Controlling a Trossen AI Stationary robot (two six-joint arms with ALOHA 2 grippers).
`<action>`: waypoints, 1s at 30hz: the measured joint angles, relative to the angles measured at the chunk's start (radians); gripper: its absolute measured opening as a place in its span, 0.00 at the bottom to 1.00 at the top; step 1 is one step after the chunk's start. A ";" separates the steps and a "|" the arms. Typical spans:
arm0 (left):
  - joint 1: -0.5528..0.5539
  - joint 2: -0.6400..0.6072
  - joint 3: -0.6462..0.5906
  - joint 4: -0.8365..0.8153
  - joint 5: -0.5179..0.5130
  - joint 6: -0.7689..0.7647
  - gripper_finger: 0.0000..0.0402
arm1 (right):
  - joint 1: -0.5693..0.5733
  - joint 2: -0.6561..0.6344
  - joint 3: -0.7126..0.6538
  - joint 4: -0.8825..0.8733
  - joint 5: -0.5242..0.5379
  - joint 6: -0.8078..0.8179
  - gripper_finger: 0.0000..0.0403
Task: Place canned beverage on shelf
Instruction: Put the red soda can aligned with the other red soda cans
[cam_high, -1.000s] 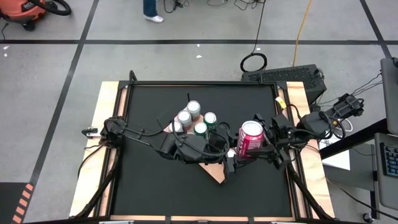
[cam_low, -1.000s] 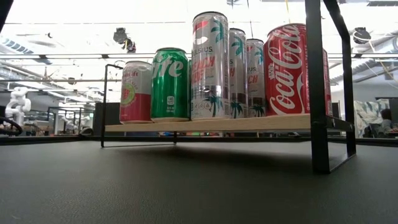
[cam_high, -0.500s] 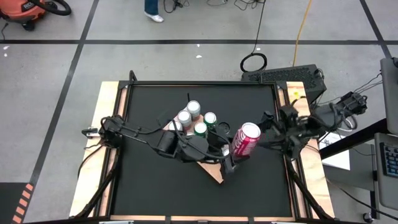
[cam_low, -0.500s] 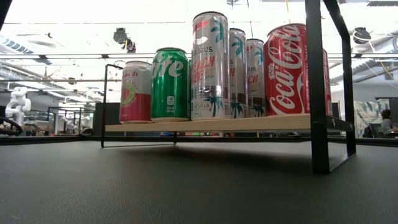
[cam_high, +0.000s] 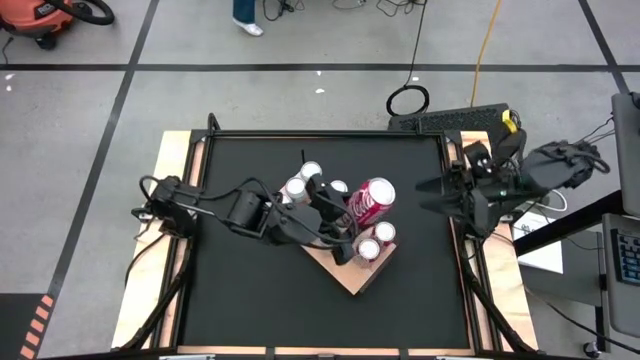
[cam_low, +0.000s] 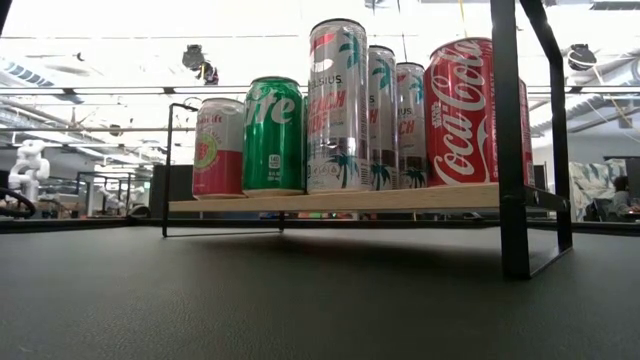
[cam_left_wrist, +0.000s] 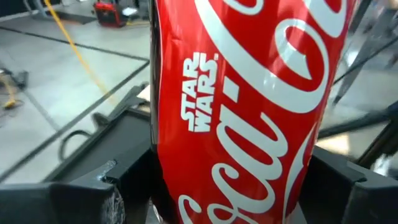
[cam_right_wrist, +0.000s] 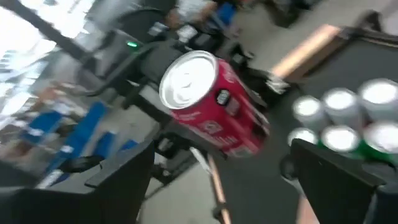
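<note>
A red Coca-Cola can (cam_high: 368, 200), the canned beverage, hangs tilted over the shelf (cam_high: 347, 276), a tan board on black rods. My left gripper (cam_high: 352, 216) is shut on it. The can fills the left wrist view (cam_left_wrist: 249, 106). Several cans stand on the shelf on their bases: a far cluster (cam_high: 310, 178) and two near its right corner (cam_high: 375, 240). The low view shows the shelf board (cam_low: 330, 198) with its row of cans (cam_low: 336, 105). My right gripper (cam_high: 428, 190) stands open near the table's right edge, its fingers apart (cam_right_wrist: 221, 171) with nothing between them. My left gripper pinches the can's round body (cam_left_wrist: 186, 186) between its two fingers (cam_left_wrist: 81, 199), one on either side. The fingers come nearly level from the table's left and lie across the can. The can is lifted clear above the shelf, tilted, its top (cam_right_wrist: 186, 78) toward the right gripper.
Pale wooden rails (cam_high: 172, 200) run along the black table's sides. A dark keyboard-like unit (cam_high: 455, 118) sits beyond the far right corner. The black table top (cam_high: 250, 300) lies near and left of the shelf. A person's foot (cam_high: 248, 28) shows on the floor far off.
My right gripper has let go of the red can and drawn back toward the table's right edge. My left gripper has kept the can and carried it toward the table's far left, over the shelf, tipping it further over.
</note>
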 joint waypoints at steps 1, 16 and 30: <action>0.002 -0.008 0.000 -0.033 -0.003 0.006 0.74 | -0.001 0.025 0.050 -0.062 0.008 0.019 0.88; 0.020 -0.023 0.001 -0.322 -0.016 0.099 0.74 | -0.104 0.363 0.459 -0.424 0.018 0.140 0.89; 0.025 -0.023 0.001 -0.494 0.063 0.100 0.74 | -0.218 0.494 0.469 -0.423 -0.140 0.180 0.99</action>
